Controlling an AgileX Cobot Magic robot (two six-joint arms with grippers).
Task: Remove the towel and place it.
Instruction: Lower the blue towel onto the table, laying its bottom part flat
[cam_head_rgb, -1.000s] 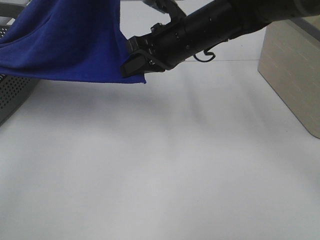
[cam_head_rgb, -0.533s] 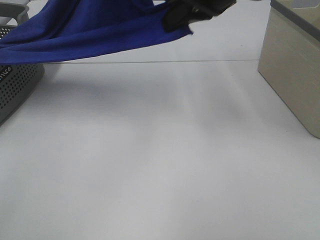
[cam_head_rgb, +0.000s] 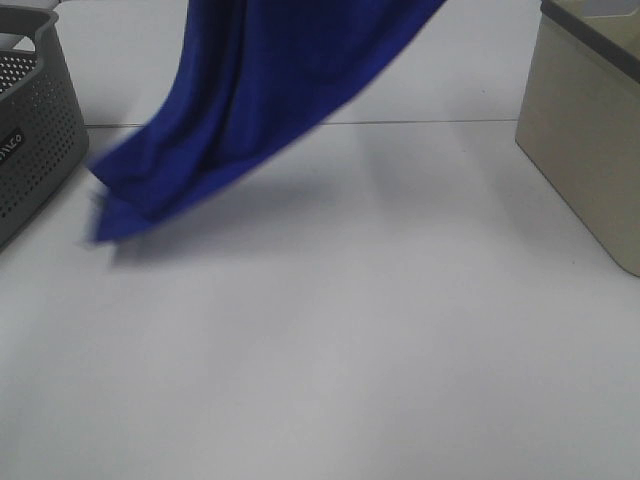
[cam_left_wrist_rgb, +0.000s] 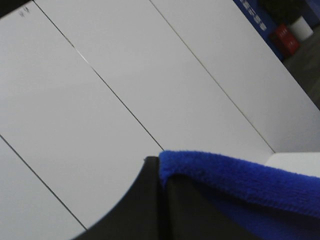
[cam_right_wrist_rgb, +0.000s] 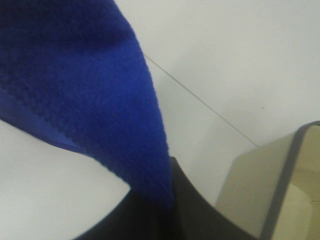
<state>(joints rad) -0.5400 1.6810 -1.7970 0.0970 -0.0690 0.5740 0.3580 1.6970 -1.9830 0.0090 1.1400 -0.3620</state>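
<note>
White counter (cam_head_rgb: 380, 330) is filling the high view, with a thin seam line crossing it toward the back. Over it the towel (cam_head_rgb: 270, 90) is hanging from beyond that view's top edge and draping down toward the left. Its blurred lower corner is dangling near the grey perforated basket (cam_head_rgb: 35, 130); whether it is brushing the counter I cannot tell. Only the wrist views are showing the grips. The left fingers (cam_left_wrist_rgb: 135, 210) are pressing fully together on a fuzzy blue hem, which is emerging from between them. The right fingers (cam_right_wrist_rgb: 195, 220) are likewise clamping tight on a fold running down into them. A beige box (cam_head_rgb: 590, 140) is standing at the right, well apart from the cloth, and the right wrist view is catching its corner past the fingers.
</note>
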